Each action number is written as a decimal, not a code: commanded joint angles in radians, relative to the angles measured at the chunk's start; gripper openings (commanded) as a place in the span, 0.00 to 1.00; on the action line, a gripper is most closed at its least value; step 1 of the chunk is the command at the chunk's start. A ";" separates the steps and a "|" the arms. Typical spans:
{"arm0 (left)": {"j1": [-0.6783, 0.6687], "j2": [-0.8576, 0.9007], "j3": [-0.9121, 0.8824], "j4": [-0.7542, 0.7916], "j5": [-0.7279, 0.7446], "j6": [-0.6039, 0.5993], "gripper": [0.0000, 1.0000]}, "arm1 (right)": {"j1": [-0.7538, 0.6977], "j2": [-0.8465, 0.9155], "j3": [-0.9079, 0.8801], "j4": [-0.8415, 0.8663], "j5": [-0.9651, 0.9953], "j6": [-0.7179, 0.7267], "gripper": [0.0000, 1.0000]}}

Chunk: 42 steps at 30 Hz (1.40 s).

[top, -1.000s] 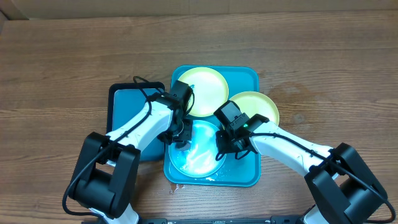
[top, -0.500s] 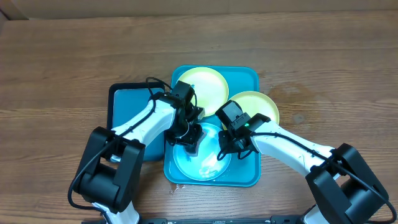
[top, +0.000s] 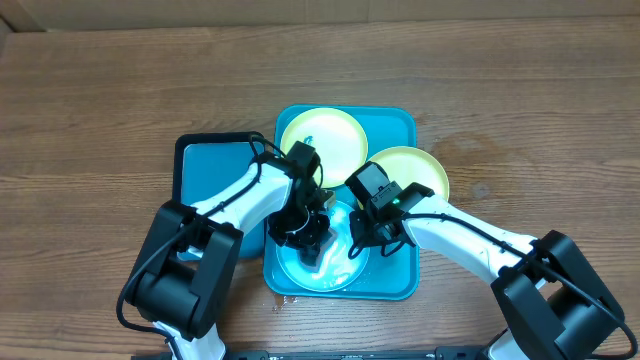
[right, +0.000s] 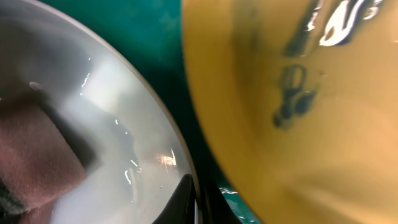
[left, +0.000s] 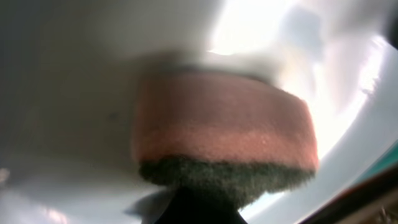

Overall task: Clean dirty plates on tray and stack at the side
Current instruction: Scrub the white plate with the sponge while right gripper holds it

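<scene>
The turquoise tray (top: 398, 125) holds a light blue plate (top: 335, 272) at its front and a yellow-green plate (top: 325, 132) at its back. A second yellow-green plate (top: 412, 168) lies over the tray's right rim; the right wrist view shows a dark smear on it (right: 289, 109). My left gripper (top: 308, 236) is shut on a pink sponge with a dark green scouring side (left: 224, 130), pressed on the light blue plate (left: 74, 74). My right gripper (right: 198, 200) is shut on that plate's right rim (right: 112, 118); it also shows in the overhead view (top: 357, 242).
A smaller dark-rimmed blue tray (top: 200, 170) lies against the turquoise tray's left side, under my left arm. Bare wooden table (top: 520, 120) surrounds both trays. Water glints on the turquoise tray's floor (right: 233, 193).
My left gripper has slid the sponge from the light blue plate's left edge toward its middle and front. The right gripper has held still on the rim.
</scene>
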 commanded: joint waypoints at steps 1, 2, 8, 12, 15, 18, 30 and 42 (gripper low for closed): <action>-0.003 0.037 -0.037 -0.065 -0.515 -0.392 0.04 | 0.002 0.011 -0.002 0.009 0.028 0.016 0.04; -0.002 0.036 -0.037 -0.090 -0.593 -0.471 0.04 | 0.002 0.011 -0.002 0.009 0.028 0.016 0.04; 0.026 0.036 -0.026 -0.109 -0.729 -0.590 0.04 | 0.002 0.011 -0.002 0.010 0.028 0.016 0.04; 0.040 0.036 0.009 -0.094 -0.717 -0.591 0.04 | 0.002 0.011 -0.002 0.010 0.028 0.016 0.04; 0.041 0.036 0.011 -0.008 -0.627 -0.507 0.04 | 0.002 0.011 -0.002 0.010 0.028 0.016 0.04; 0.039 0.037 0.007 0.123 -0.378 -0.295 0.04 | 0.002 0.011 -0.002 0.010 0.028 0.016 0.04; 0.032 0.067 0.007 0.154 0.267 0.222 0.04 | 0.002 0.011 -0.002 0.010 0.028 0.016 0.04; 0.032 0.085 0.007 -0.018 0.343 0.277 0.04 | 0.002 0.011 -0.002 0.009 0.028 0.016 0.04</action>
